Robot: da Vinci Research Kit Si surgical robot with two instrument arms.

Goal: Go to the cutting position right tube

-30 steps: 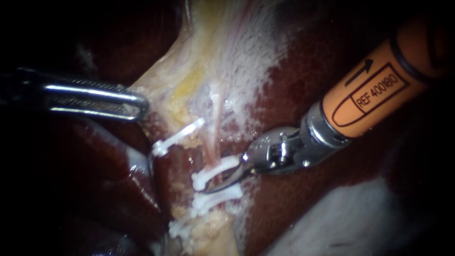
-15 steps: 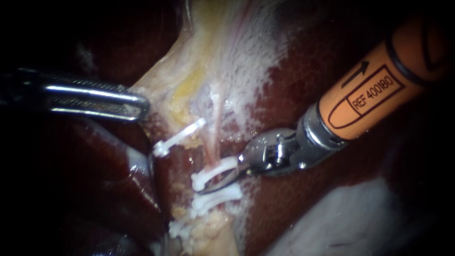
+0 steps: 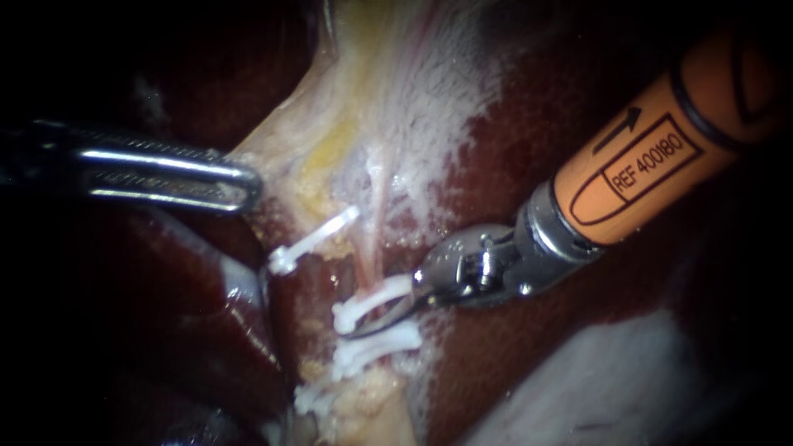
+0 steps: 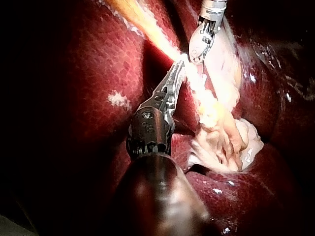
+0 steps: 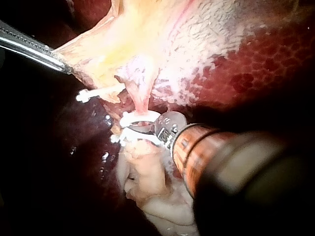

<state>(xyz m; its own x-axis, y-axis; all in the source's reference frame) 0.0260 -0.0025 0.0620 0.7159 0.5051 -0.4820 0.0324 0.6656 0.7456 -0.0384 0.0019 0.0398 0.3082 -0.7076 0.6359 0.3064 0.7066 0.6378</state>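
The right tube (image 3: pixel 377 239), thin and pink, runs down the pale tissue to two white clips (image 3: pixel 373 299) (image 3: pixel 376 345). My right instrument (image 3: pixel 363 326) comes in on an orange shaft. Its curved blades reach into the gap between those two clips at the tube; they stand open, one blade showing below the upper clip. From the right wrist view the tube (image 5: pixel 141 125) lies just ahead of the instrument's metal head (image 5: pixel 167 129). Another clip (image 3: pixel 314 239) sits on the left tube. My left instrument (image 3: pixel 246 183) is shut on the edge of the pale gallbladder tissue (image 3: pixel 289 140) and holds it taut.
Dark red liver (image 3: pixel 529 124) surrounds the field, and a pale glossy patch (image 3: pixel 611 388) lies at the lower right. Yellowish fatty lumps (image 3: pixel 363 400) sit under the lowest clips. In the left wrist view the pale tissue (image 4: pixel 216 123) lies bunched beside my left instrument (image 4: pixel 178 66).
My right instrument has slid a little leftward, its blades slightly deeper between the two clips. The left instrument has kept its hold.
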